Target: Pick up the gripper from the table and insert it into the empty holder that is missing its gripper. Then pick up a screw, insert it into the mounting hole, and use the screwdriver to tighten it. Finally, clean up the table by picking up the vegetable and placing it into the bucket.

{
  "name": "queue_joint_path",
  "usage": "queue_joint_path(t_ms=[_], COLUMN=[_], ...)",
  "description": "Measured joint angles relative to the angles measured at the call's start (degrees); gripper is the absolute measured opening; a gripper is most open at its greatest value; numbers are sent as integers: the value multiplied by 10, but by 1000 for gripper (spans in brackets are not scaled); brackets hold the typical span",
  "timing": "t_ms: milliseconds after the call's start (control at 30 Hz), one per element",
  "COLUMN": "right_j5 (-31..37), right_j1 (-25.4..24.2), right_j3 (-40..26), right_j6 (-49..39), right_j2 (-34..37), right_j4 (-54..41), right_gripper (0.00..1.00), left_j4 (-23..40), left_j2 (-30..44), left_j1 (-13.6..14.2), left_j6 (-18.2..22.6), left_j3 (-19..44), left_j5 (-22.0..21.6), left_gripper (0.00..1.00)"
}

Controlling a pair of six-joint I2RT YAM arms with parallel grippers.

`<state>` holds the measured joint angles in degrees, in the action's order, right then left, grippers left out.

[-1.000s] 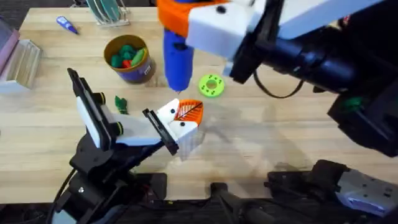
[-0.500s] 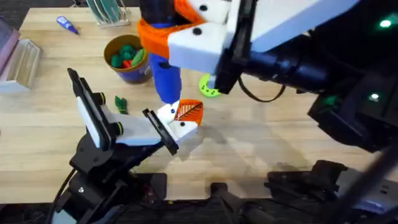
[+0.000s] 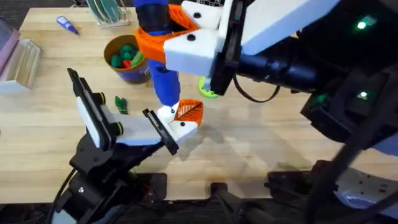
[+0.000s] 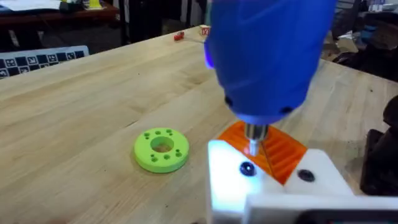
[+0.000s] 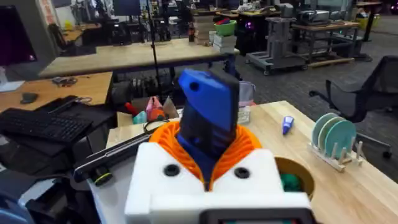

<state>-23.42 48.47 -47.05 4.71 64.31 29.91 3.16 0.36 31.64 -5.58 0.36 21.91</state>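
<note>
Overhead | wooden table [image 3: 261, 143] | lime-green disc [image 4: 161, 149] | desks behind

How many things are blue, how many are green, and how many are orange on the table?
Blue: 2, the screwdriver and a small blue-handled tool.
Green: 2, the vegetable and a lime-green disc; the toys in the bucket are too jumbled to count.
Orange: 0, the ribbed grippers are seated in the white holders on the arms.
Total: 4.
</note>
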Motion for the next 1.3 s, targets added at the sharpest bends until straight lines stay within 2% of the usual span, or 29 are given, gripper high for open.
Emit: queue_joint_path(t_ms=[1300], right_j5=[0], right_j1=[0], right_j3=[1], right_j6=[7], right_j2=[27], right_j4=[-2], right_gripper=[22], left_j4=[0], left_j2=[0], left_j1=[0], left_j6=[-2], left_j3=[0], left_j5=[0], left_gripper=[10])
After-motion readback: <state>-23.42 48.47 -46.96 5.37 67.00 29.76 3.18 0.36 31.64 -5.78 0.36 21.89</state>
